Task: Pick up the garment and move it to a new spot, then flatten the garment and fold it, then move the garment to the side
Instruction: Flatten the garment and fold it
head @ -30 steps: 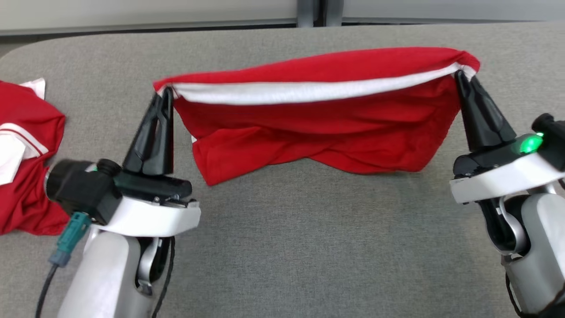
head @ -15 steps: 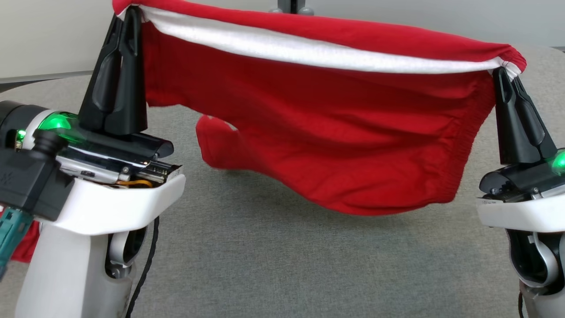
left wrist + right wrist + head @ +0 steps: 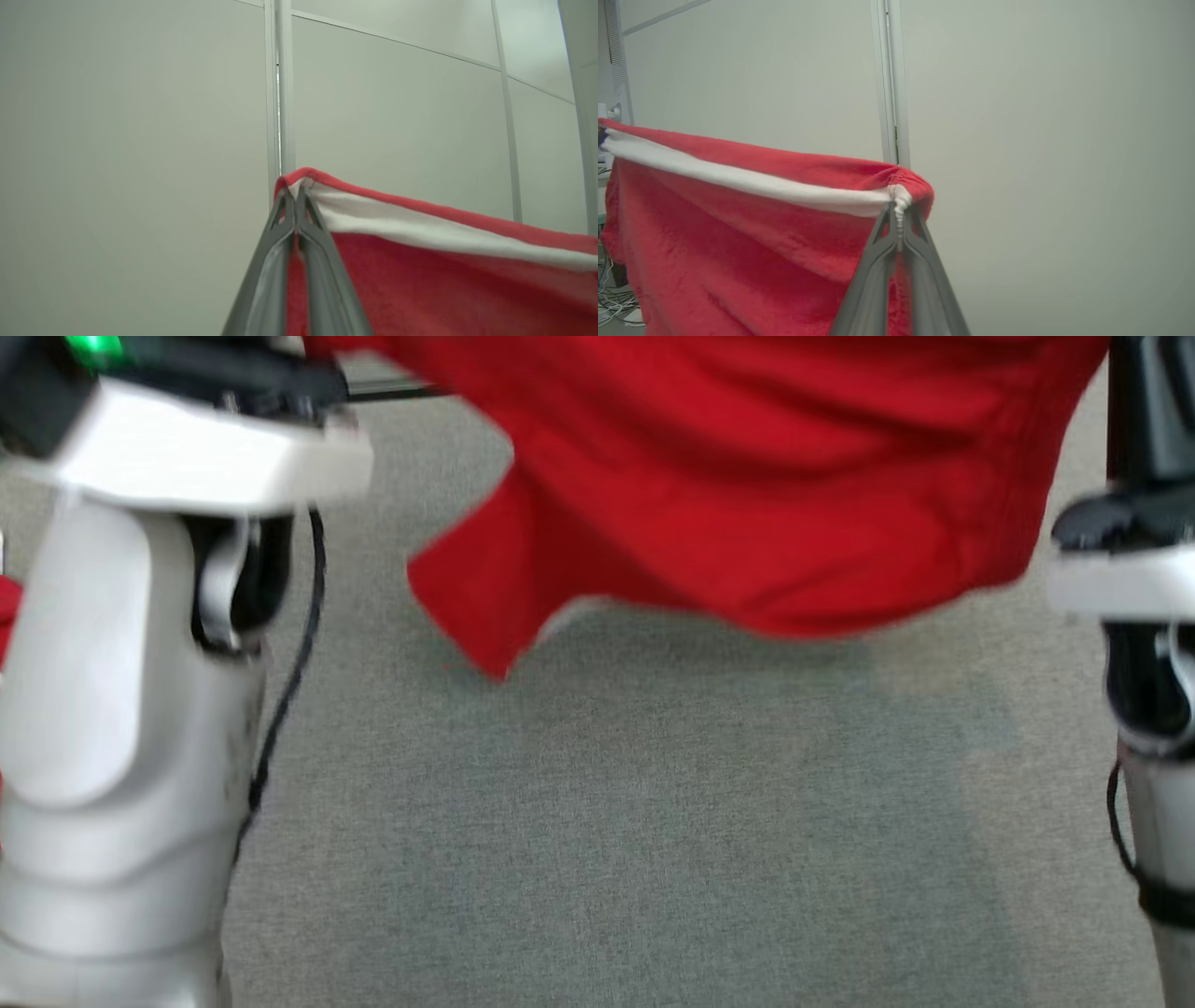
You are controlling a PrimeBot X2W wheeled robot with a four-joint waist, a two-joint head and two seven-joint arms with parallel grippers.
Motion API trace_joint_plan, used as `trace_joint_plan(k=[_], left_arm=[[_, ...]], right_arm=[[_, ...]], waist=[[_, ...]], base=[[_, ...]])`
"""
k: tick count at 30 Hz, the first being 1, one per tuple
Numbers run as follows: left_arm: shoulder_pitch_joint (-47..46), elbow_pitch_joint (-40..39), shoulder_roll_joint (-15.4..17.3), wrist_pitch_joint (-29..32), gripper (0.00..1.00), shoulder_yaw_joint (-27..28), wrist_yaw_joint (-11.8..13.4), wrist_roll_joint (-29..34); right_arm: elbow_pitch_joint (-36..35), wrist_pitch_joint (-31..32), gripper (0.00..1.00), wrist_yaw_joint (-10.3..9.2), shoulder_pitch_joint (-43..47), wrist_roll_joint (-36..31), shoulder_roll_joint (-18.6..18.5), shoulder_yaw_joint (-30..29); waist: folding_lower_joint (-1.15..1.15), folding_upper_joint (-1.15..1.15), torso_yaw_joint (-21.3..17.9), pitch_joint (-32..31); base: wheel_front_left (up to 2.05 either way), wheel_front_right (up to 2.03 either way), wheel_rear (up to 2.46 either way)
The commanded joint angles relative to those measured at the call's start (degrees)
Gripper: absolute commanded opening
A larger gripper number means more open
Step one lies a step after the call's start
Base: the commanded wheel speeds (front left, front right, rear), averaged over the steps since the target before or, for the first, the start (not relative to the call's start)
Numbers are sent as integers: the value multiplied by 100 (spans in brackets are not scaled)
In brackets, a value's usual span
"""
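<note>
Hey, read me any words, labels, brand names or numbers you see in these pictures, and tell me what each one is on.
None can be read.
red garment: plain red with a white band, no print or tag showing.
left arm's white housing: blurred, no lettering legible.
wall panels: blank.
</note>
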Motion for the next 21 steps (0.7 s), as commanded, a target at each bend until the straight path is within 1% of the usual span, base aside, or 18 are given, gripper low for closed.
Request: trace_joint_plan(k=[1, 6, 11, 14, 17, 19, 21], left_arm=[[-430, 310, 3, -76, 0, 23, -47, 10], [-1732, 1703, -85, -357, 0, 92, -117, -1], [-2455, 3294, -186, -527, 0, -1, -199, 70], [-2546, 4117, -250, -590, 0, -51, -236, 76], [-2381, 4721, -358, -620, 0, -89, -277, 29], [-2161, 4975, -405, -620, 0, -37, -302, -55], [-2061, 5034, -412, -620, 0, -26, -308, -35]], right_arm=[[231, -74, 0, -2, -406, -3, -49, 67], [1378, -362, 0, -1, -1830, 132, 61, 353], [2909, -840, 0, -1, -2865, 143, 288, 844], [3806, -1113, 0, -1, -3226, 178, 434, 1145], [4602, -1274, 0, -1, -3375, 212, 553, 1396], [4965, -1340, 0, -1, -3333, 279, 633, 1567], [5099, -1346, 0, -1, -3260, 308, 651, 1654]], waist=[[0, 0, 26, 267], [0, 0, 39, 592], [0, 0, 60, 710], [0, 0, 86, 782], [0, 0, 140, 866], [0, 0, 159, 910], [0, 0, 165, 922]], base=[[0, 0, 0], [0, 0, 0], [0, 0, 0], [0, 0, 0], [0, 0, 0], [0, 0, 0], [0, 0, 0]])
